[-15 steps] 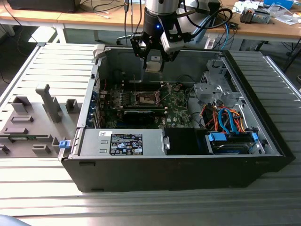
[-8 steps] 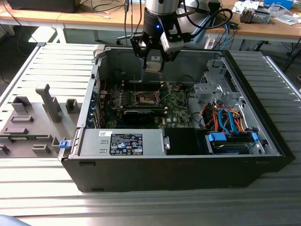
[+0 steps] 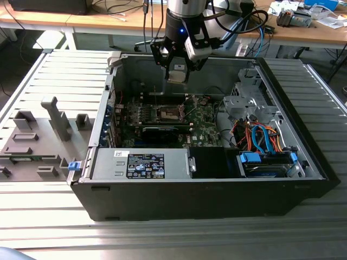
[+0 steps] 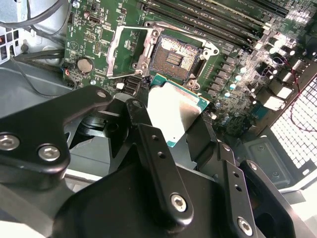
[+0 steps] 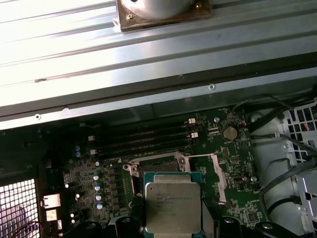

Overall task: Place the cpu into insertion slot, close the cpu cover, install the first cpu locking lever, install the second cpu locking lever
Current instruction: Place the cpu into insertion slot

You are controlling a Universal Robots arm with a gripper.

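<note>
My gripper hangs inside the open computer case, above the green circuit board, and is shut on the cpu. In both wrist views the cpu is a silver-topped square chip on a green base, pinched between the black fingers. It is in the air, clear of the board. The insertion slot lies bare below it, a dark square with a silvery rim. The cpu cover is swung open beside the slot. I cannot pick out the locking levers with certainty.
Long memory slots run along one side of the socket, and a coin battery sits past the cover. A black expansion card, power supply, drive cage and loose cables crowd the case. Grey fixtures stand on the exterior view's left.
</note>
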